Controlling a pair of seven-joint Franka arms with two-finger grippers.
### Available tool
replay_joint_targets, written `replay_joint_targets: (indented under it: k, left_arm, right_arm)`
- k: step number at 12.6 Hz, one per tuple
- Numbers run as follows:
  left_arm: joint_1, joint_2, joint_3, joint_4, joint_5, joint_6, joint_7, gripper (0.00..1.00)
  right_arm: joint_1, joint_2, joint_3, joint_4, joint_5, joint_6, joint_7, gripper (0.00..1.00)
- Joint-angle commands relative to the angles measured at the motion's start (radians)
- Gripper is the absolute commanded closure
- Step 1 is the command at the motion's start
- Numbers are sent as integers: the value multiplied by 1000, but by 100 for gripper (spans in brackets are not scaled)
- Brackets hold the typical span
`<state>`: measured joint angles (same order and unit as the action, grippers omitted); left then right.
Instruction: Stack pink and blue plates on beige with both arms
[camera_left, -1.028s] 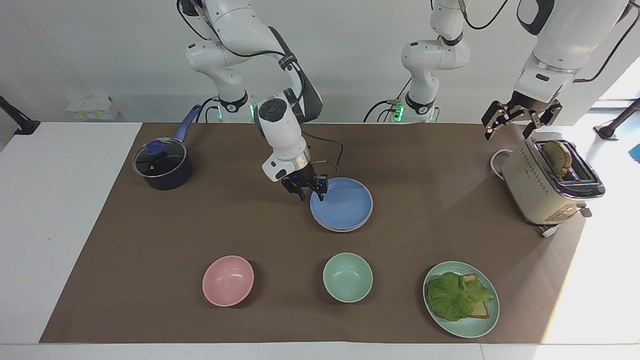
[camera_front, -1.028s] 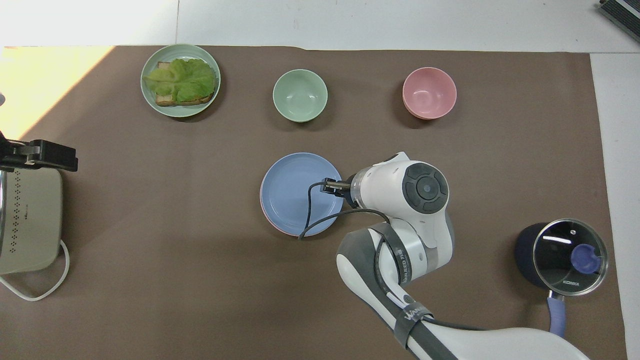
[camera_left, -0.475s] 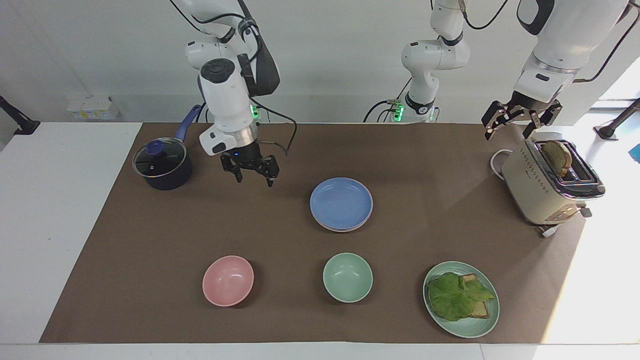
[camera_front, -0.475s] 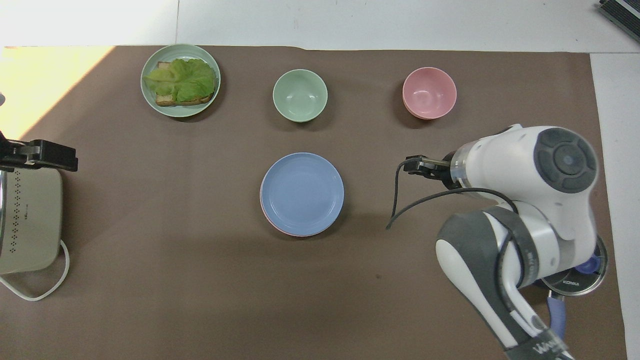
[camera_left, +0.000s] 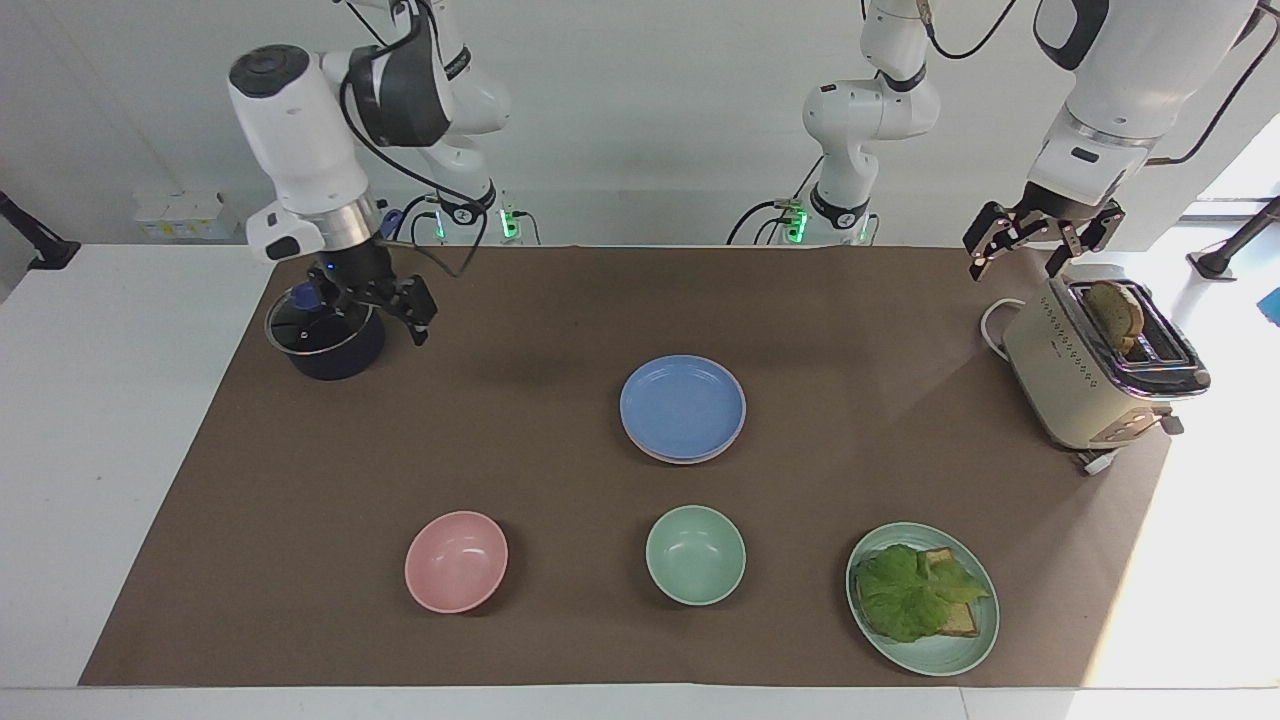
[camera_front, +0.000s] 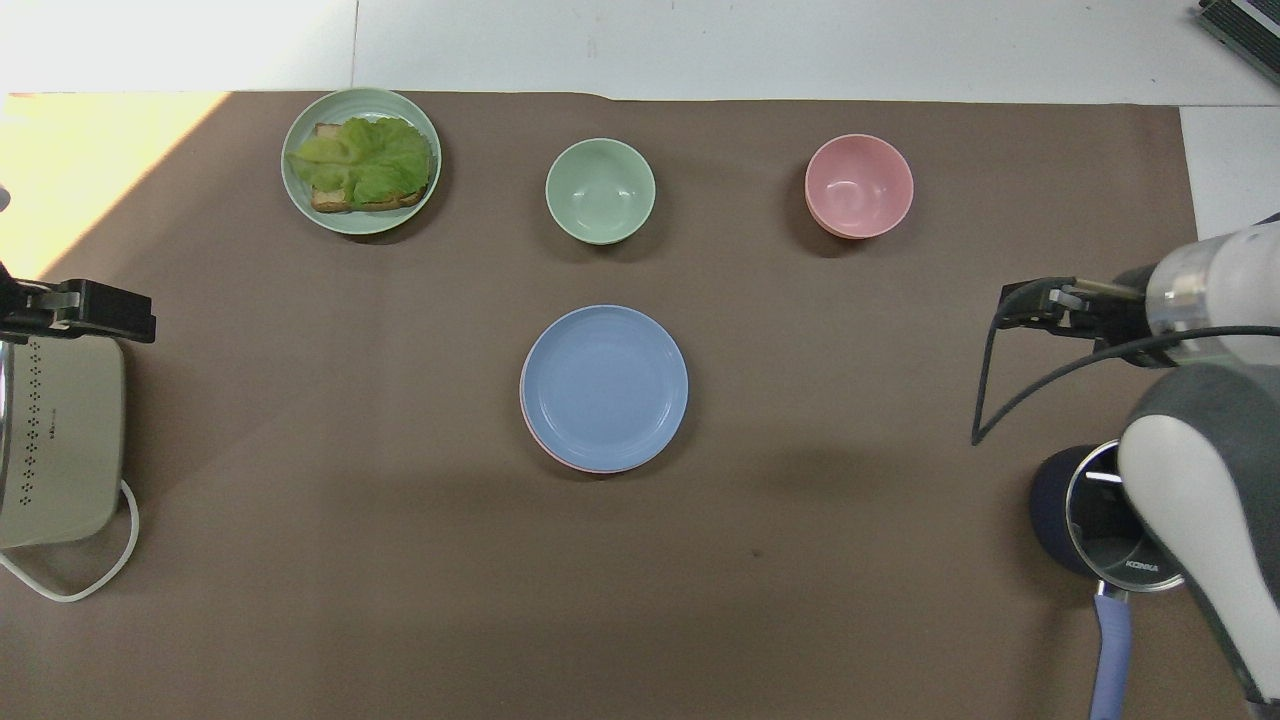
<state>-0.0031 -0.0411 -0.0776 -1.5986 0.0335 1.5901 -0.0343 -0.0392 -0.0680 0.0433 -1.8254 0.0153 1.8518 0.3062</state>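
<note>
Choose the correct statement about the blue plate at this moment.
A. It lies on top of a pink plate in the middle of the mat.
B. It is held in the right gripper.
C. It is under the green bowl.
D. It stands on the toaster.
A: the blue plate lies flat mid-mat, and the pink plate shows only as a thin rim under its edge; no gripper touches it.

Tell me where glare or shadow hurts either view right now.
Facing view: sunlight washes out the table edge beside the toaster; the blue plate is evenly lit. Overhead view: a bright patch whitens the mat's corner near the green plate; soft shadow lies beside the blue plate.
</note>
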Motion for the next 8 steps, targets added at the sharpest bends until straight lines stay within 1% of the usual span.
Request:
replay_joint_targets:
  k: [1,2,3,4,5,6,8]
  left_arm:
    - [8,-6,-1,9,-14,-21,1,0]
    - [8,-6,-1,9,-14,-21,-1,0]
    - [8,-6,-1,9,-14,-21,0,0]
    - [8,-6,-1,9,-14,-21,1,0]
    - [8,-6,-1,9,-14,-21,1,0]
    - [8,-6,-1,9,-14,-21,1,0]
    - [8,-6,-1,9,-14,-21,1,0]
  right_arm:
    - [-53,13,13,109,-67,-97,-47,0]
    - [-57,19,15,135,-96,-115,-64,0]
    - [-60,30,15,171,-98,-149,-70,0]
    - [-68,51,15,228,-92,-216,-68,0]
    - [-71,89,17,297,-92,-285,-70,0]
    - [-71,115,18,349,-89,-325,-72,0]
    - [-65,125,26,367,-84,-339,-76,0]
